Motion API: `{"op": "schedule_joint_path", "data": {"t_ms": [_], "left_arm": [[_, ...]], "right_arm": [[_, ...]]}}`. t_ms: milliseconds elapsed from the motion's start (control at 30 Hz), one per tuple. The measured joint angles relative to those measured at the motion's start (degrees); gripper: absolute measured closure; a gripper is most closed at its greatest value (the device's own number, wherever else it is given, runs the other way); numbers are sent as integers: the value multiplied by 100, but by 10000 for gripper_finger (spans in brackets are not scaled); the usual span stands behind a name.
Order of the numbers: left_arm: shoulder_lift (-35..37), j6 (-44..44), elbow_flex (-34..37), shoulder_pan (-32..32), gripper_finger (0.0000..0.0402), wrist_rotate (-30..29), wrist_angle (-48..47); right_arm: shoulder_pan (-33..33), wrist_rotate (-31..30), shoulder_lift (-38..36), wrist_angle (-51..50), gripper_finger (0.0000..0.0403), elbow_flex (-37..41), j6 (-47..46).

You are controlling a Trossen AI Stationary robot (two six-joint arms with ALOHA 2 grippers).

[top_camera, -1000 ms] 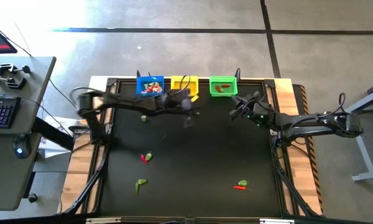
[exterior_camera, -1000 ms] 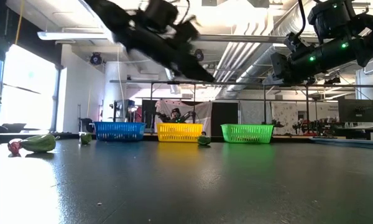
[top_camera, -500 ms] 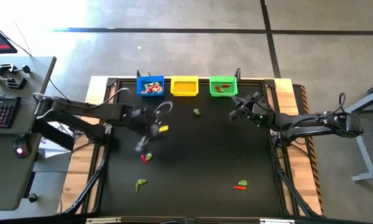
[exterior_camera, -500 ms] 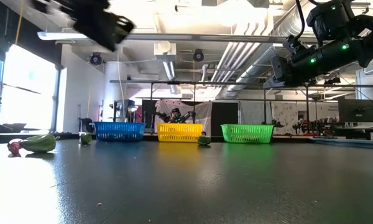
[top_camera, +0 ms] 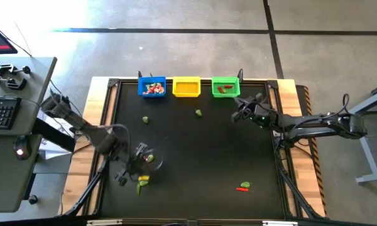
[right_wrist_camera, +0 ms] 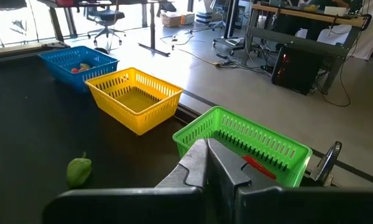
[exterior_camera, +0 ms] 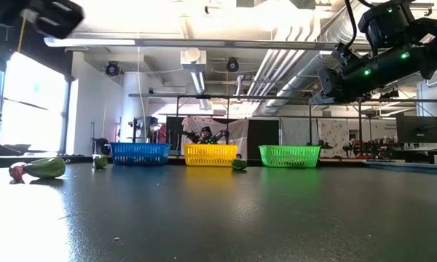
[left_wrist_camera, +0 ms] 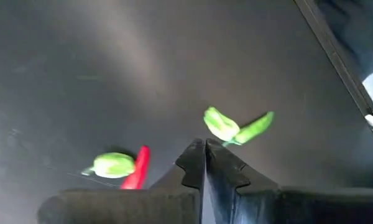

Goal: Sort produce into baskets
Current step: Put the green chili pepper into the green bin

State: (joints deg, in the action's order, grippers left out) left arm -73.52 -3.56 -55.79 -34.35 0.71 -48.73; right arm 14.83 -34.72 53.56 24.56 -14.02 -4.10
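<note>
Left gripper (left_wrist_camera: pixel 205 149), fingers together, hovers over a green pepper (left_wrist_camera: pixel 221 124) beside a red chili (left_wrist_camera: pixel 135 174). Right gripper (right_wrist_camera: pixel 206 152), also closed, sits near the green basket (right_wrist_camera: pixel 236 134)

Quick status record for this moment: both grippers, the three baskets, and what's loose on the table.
left gripper: shut, empty, above the green and red pieces at the table's near left
right gripper: shut, empty, beside the green basket
blue basket: several pieces
yellow basket: looks empty
green basket: two red pieces
loose produce: about five spots on the table
</note>
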Motion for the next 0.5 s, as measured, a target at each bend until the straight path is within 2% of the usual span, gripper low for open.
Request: {"op": "schedule_joint_path", "data": {"t_ms": [167,300,500], "left_arm": [[-489,-804,0,-669,375,-397,12],[-926,-1108,0,-1097,341,-464,22],[-1612,-530,-345,-1666,304,-691,30]], "right_arm": [[0,2,0,-2,403,0,-1],[0,34,0,-2,403,0,-9],[0,57,0,-20,403,0,12]]}}
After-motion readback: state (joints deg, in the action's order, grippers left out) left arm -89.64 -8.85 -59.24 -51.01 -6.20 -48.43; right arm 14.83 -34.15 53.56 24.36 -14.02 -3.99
